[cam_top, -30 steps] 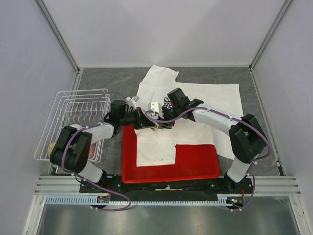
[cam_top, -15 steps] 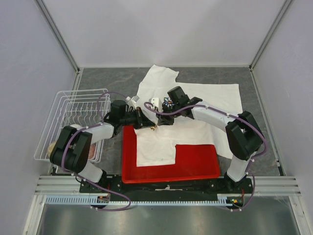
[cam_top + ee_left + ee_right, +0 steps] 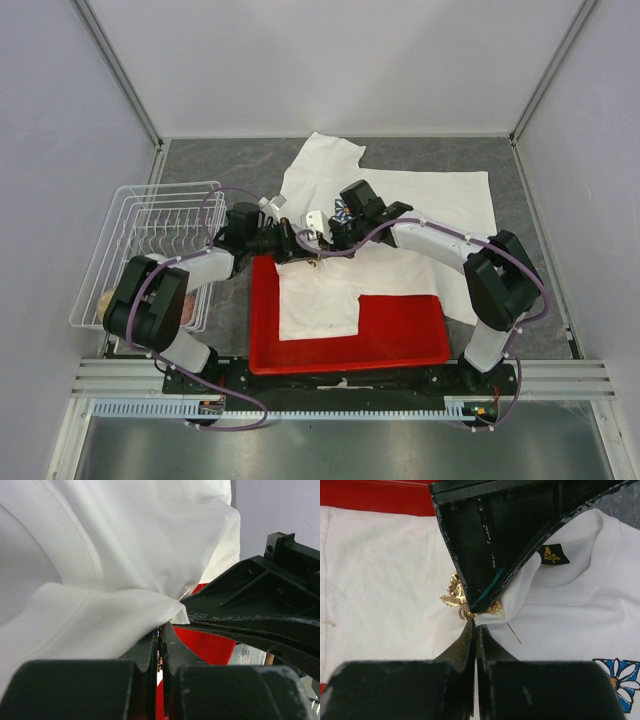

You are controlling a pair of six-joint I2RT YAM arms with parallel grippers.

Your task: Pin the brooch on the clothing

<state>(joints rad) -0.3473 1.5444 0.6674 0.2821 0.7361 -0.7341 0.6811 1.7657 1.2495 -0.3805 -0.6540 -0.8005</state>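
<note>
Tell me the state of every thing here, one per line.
Left hand: shut on the brooch.
Right hand: shut on a fold of the T-shirt.
Brooch: gripped, pin open, point bare.
T-shirt: spread out, partly over the red tray, bunched at the hands.
Red tray: upright, partly covered.

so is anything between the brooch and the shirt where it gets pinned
nothing visible does. the brooch lies right against the white shirt, its pin bare over the fabric. only the left gripper, holding the brooch, and the shut right gripper crowd that spot
</note>
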